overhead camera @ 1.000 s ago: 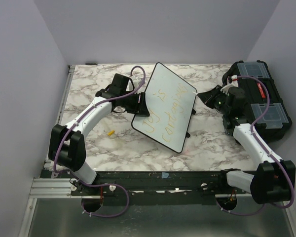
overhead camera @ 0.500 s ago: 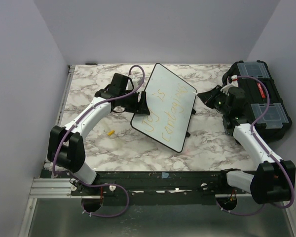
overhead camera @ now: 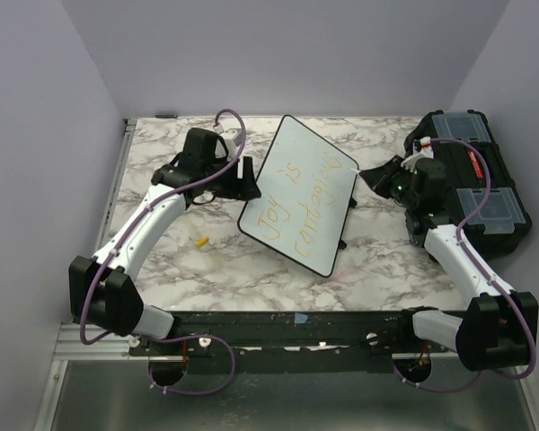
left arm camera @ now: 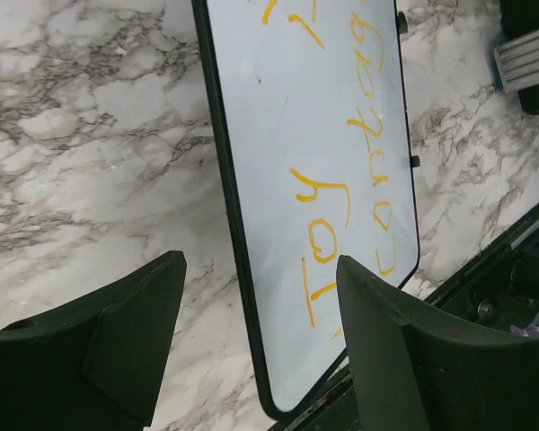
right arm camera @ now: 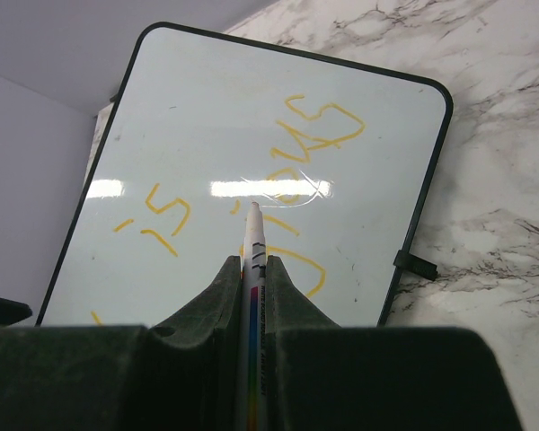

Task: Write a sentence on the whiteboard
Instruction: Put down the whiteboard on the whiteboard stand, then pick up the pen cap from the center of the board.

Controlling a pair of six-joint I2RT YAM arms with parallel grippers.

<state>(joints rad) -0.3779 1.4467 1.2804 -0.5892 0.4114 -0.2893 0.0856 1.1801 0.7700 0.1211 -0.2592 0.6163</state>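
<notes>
While the whiteboard [overhead camera: 298,196] lies skewed on the bench [overhead camera: 180,260], the sentence [overhead camera: 311,205] "Joy is contagious" looks complete across it.
Left tool [overhead camera: 248,178] gapes wide just beside the board's left rim, gripping nothing, drawing away after letting go of it; right tool [right arm camera: 251,278] pinches a marker [right arm camera: 253,235], tip aimed at the last word.
</notes>
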